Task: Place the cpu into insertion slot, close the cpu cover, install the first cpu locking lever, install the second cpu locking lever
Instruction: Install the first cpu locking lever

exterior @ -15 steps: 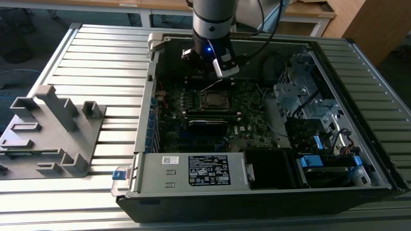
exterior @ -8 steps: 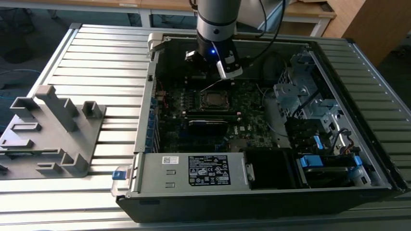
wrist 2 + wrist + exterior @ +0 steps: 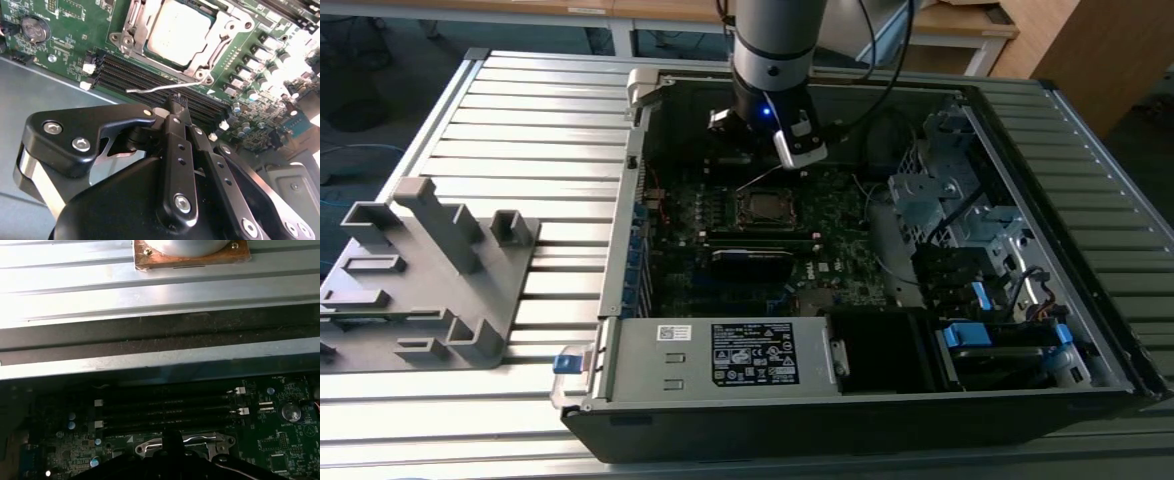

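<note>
jaws: drawn together at the tip with nothing visibly pinched between them. the gripper (image 3: pixel 177 101) hangs low over the black memory slots (image 3: pixel 135 75) of the motherboard (image 3: pixel 60 45).
cpu: the cpu (image 3: pixel 175 30) sits in the insertion slot (image 3: pixel 765 206) inside the open computer case (image 3: pixel 627 300) on the bench (image 3: pixel 520 120). its dull grey top shows through the window of the frame.
cpu cover: the cpu cover (image 3: pixel 141 25) lies flat around the chip and looks to be closed.
locking lever: the locking lever (image 3: pixel 160 89), a thin silvery wire, stands up off the board and looks unlatched. in the exterior view it is a fine slanted line just above the socket.
lever and jaws: the wire runs crosswise just beyond the jaw tip, between the tip and the socket. whether it touches the tip cannot be told.
risk, slip: the wire is thin and round and the tip is narrow, so a push could probably ride off it and let the lever spring back.
risk, contact: if the tip slid off, it would likely land on the memory slots or the small parts (image 3: pixel 240 92) beside the socket.
risk, latch: a push that misses the catch sideways would leave the cover unclamped.
</note>
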You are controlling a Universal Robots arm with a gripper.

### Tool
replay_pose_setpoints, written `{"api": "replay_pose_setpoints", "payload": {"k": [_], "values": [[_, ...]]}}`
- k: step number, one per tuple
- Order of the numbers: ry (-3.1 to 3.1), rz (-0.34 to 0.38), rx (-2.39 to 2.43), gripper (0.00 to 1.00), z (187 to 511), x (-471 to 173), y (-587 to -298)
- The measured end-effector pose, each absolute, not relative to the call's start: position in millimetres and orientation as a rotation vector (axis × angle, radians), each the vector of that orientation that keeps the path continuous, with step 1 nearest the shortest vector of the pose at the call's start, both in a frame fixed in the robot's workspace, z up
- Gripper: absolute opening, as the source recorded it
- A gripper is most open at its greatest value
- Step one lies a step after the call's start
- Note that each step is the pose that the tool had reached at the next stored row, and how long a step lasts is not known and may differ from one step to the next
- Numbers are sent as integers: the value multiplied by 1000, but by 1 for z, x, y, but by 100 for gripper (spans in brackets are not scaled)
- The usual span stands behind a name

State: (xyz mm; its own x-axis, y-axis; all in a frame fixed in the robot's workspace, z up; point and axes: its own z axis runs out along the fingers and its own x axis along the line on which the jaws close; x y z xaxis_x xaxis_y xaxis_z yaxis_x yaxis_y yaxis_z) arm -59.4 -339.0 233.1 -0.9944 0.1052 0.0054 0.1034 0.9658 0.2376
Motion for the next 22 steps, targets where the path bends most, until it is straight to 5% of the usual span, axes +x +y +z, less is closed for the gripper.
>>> {"api": "replay_pose_setpoints", "payload": {"k": [22], "values": [[3108, 364, 165, 11, 224, -58, -334]]}}
